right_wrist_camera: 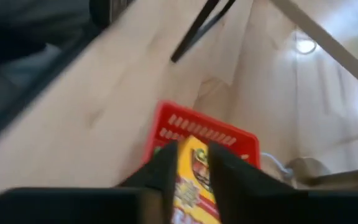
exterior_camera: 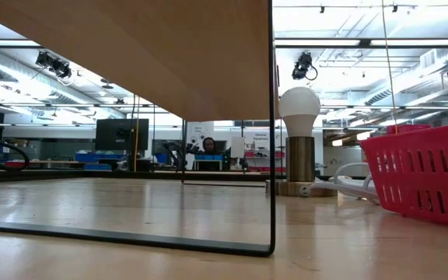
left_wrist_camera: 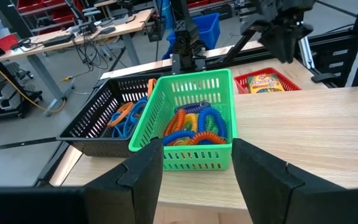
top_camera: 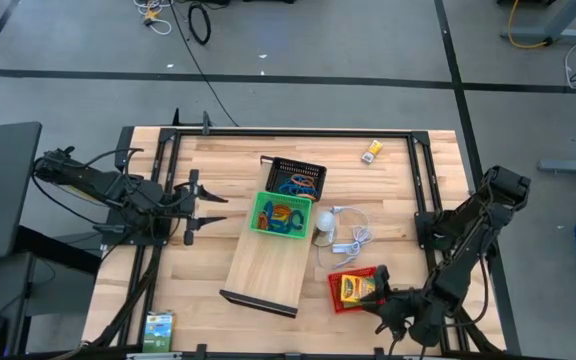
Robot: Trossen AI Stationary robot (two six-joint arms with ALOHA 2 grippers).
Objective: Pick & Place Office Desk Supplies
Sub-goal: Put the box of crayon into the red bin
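Observation:
A yellow card box (top_camera: pixel 353 290) lies flat in the red mesh tray (top_camera: pixel 340 300) near the table's front right. My right gripper (top_camera: pixel 378 285) hovers just above it, slanting down, its fingers a narrow gap apart; the box's printed face (right_wrist_camera: pixel 194 171) shows through that gap. My left gripper (left_wrist_camera: pixel 197 155) waits open at the table's left, pointing at the green tray (left_wrist_camera: pixel 194 102) of coloured loops. The black tray (top_camera: pixel 296 178) behind it holds blue and orange loops. A green box (top_camera: pixel 158 328) lies at the front left edge.
The green tray rests on the far end of a long pale board (top_camera: pixel 268 262). A light bulb on a base (exterior_camera: pixel 299 117) with a white cable (top_camera: pixel 353 240) stands between the board and the red tray. A small yellow item (top_camera: pixel 372 151) lies far right.

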